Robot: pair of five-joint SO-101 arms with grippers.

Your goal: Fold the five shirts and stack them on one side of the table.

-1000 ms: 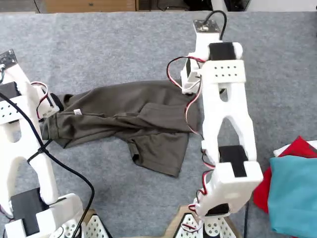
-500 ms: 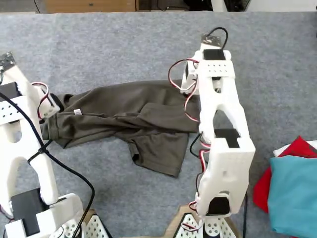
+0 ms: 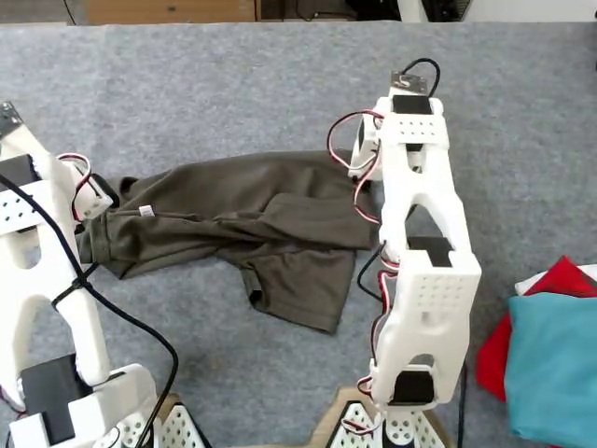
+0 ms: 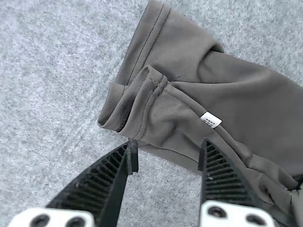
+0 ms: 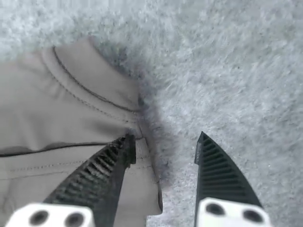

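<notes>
**A:** What's on the left?

**B:** The left gripper [image 4: 168, 146] hangs with its jaws spread over the left end of the olive shirt [image 3: 233, 210]. The shirt lies rumpled across the middle of the grey table [image 3: 187, 84].

**A:** And the right gripper [image 5: 164, 139]?

**B:** Spread too, straddling the shirt's right edge, with nothing pinched. I'd call this the grasp before a fold, so both should lower and close on cloth. A teal shirt [image 3: 555, 364] lies on a red shirt [image 3: 558, 277] at the near right.

Grey, fuzzy covering runs right across the table [image 3: 233, 84], with wooden furniture [image 3: 168, 9] lining its far edge.
</notes>
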